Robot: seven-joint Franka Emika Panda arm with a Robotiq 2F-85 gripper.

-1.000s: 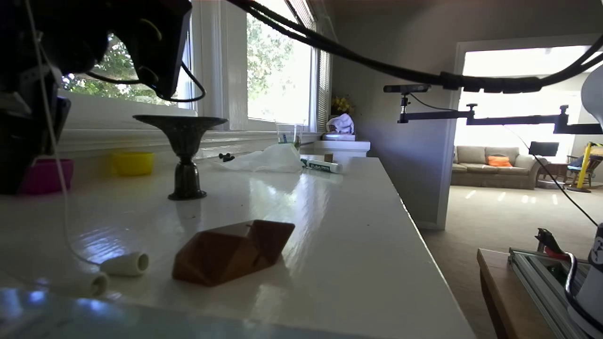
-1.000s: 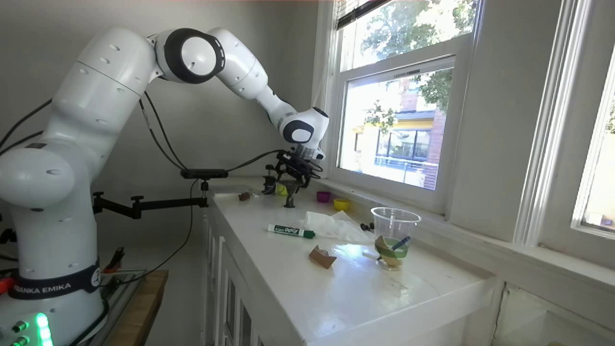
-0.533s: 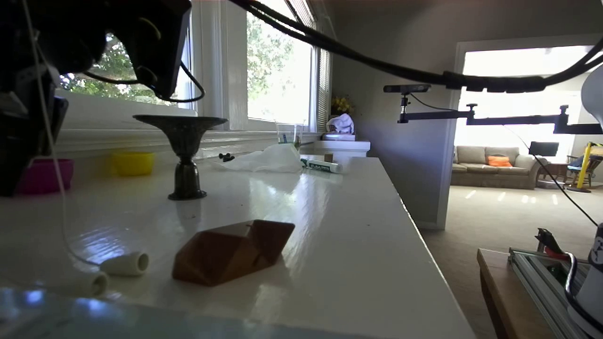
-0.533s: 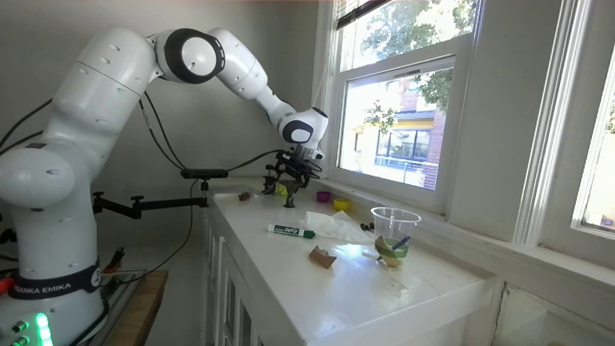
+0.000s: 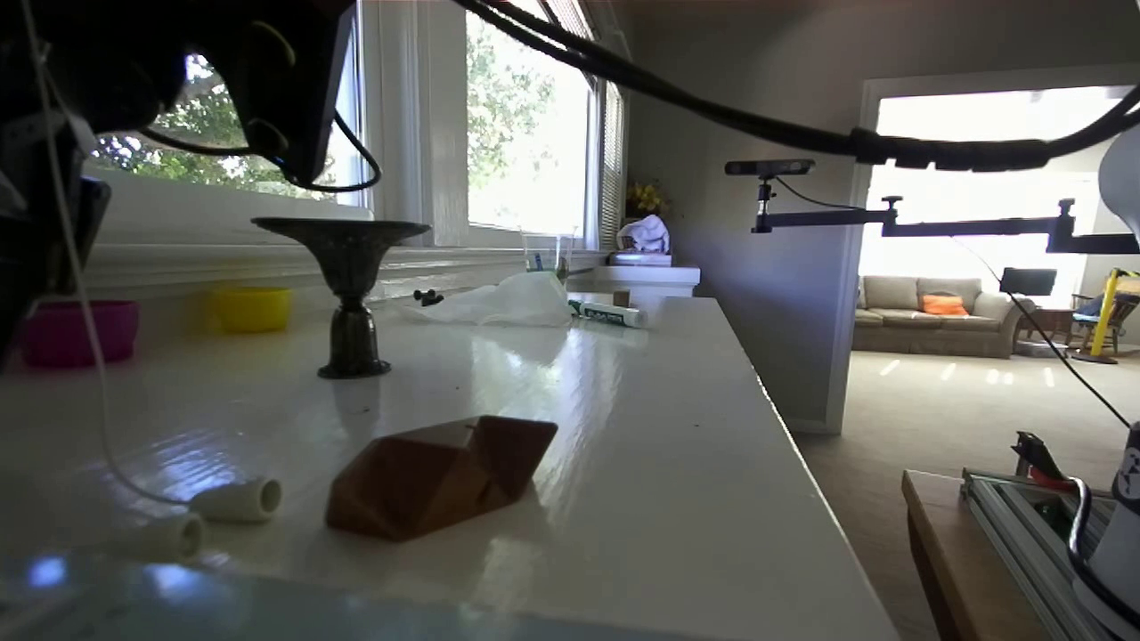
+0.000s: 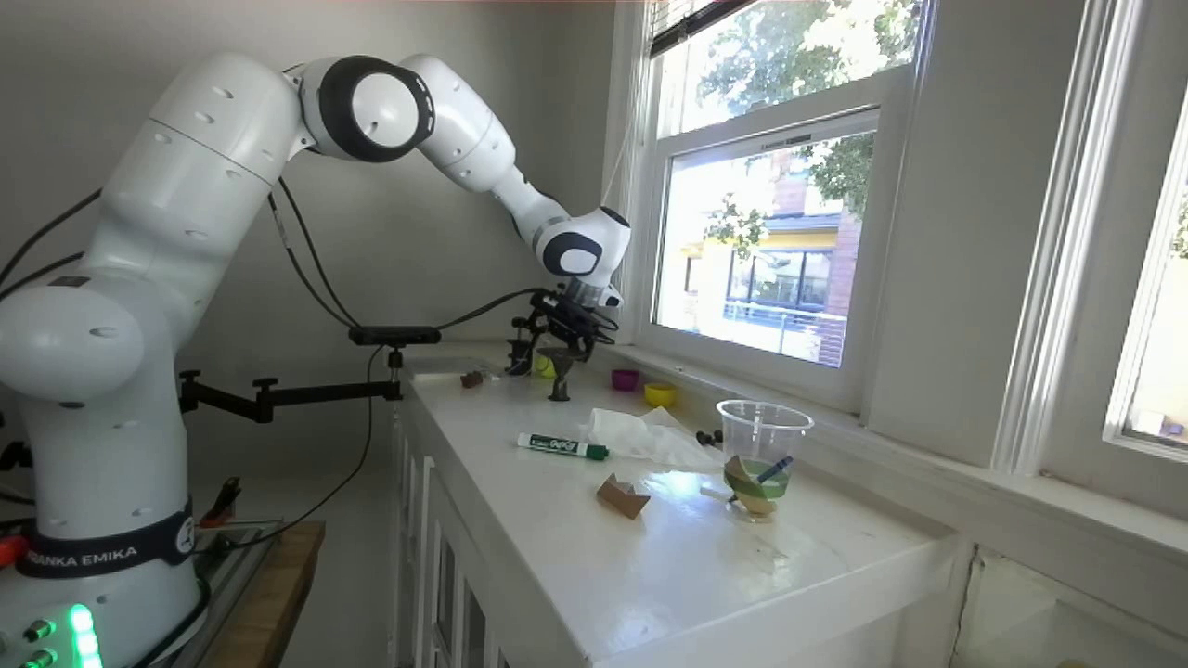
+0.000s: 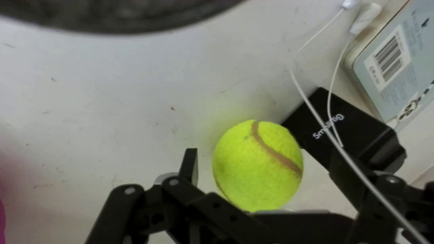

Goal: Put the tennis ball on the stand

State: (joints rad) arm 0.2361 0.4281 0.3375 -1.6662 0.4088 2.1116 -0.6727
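Yellow tennis ball (image 7: 257,166) between empty, wide-spread jaws in wrist view, room at both edges

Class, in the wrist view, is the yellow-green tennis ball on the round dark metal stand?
No, the tennis ball lies on the white countertop, apart from the stand.

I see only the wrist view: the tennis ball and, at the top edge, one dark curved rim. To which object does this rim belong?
Observer: To the stand, which is upright on its foot.
Operator: Thank you. And the magenta patch at the left edge, what is it?
Observer: A magenta cup, standing on the counter.
Operator: Does some loose object lie outside of my picture?
Observer: Yes, a brown faceted piece, lying apart from the stand.
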